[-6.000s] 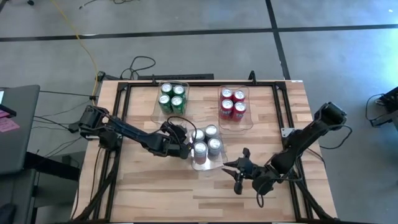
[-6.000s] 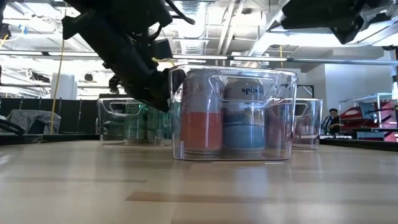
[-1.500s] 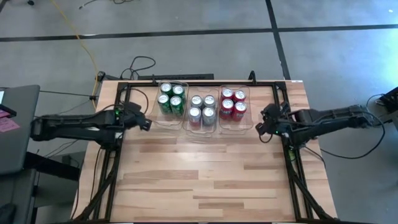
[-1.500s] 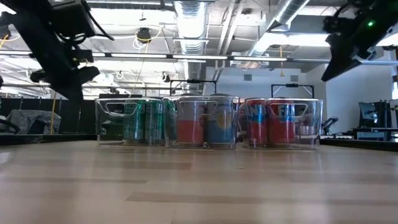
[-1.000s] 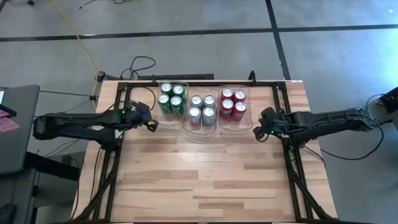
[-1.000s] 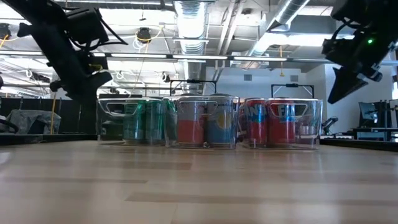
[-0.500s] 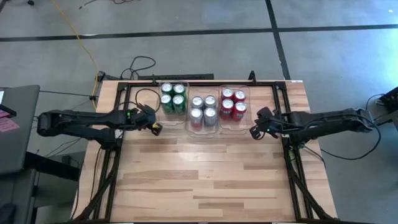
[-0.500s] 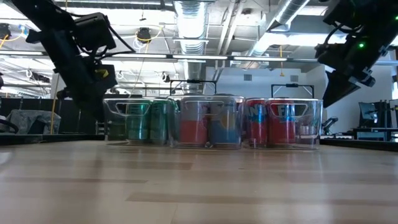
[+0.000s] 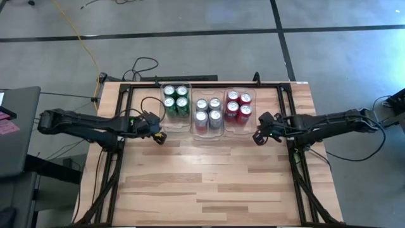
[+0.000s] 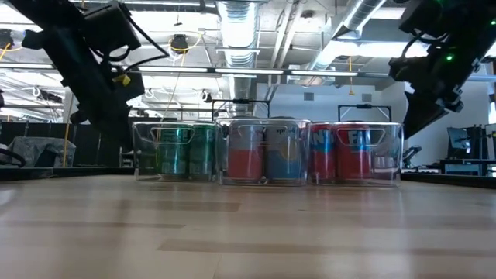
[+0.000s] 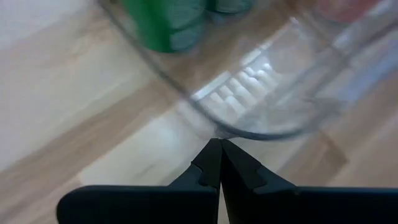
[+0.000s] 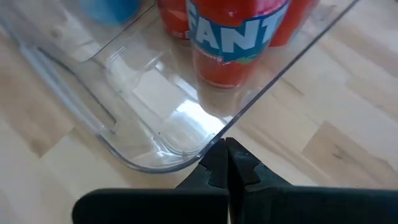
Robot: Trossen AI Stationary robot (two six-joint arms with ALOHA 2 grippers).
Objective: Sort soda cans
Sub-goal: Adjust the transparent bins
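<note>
A wooden table holds three clear plastic bins set in a row near its far edge, each touching or almost touching the next. The left bin holds four green cans, the middle bin holds four silver cans, and the right bin holds four red cans. All twelve cans stand upright, silver tops up.

The left gripper sits low over the table, its two dark fingers pressed together with nothing between them. Just ahead of its tip lies the rounded near corner of the left bin, and the green cans stand beyond that corner, inside the bin. In the left wrist view the closed fingertips point at the bin's curved clear wall, very close to it; whether they touch it cannot be told. A green can shows behind the wall.

The right gripper mirrors it at the other end of the row, fingers also together and empty. Its tip meets the rounded near corner of the right bin. A red can stands just beyond the tip, inside the bin.

In the low view the three bins line up side by side: green cans, silver cans, red cans.
</note>
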